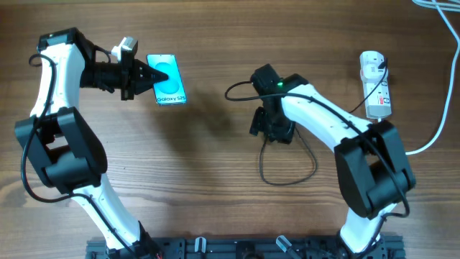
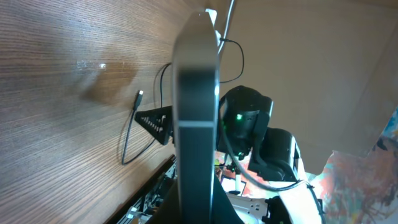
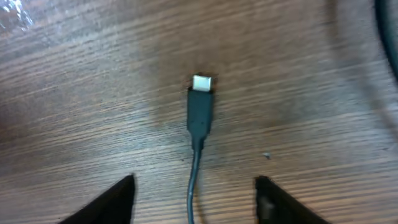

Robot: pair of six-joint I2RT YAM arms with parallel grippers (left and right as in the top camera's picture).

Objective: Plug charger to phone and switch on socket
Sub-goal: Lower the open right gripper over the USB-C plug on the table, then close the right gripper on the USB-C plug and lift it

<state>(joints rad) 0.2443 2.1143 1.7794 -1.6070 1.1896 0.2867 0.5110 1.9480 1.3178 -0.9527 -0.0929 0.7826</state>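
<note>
The phone [image 1: 168, 80], teal screen up with black text at its near edge, sits in my left gripper [image 1: 152, 75], which is shut on it at the back left and seems to hold it above the table. The left wrist view shows the phone edge-on [image 2: 197, 93]. The charger, a thin black cable [image 1: 289, 167], loops on the table in the middle. Its connector [image 3: 201, 107] lies flat just ahead of my right gripper [image 3: 194, 186], which is open and straddles the cable. The socket [image 1: 376, 86], a white strip, lies at the back right.
A thick white cord [image 1: 438, 129] runs from the socket along the right edge. The arm bases and a black rail [image 1: 237, 248] line the front edge. In the left wrist view the right arm [image 2: 249, 124] stands behind the phone.
</note>
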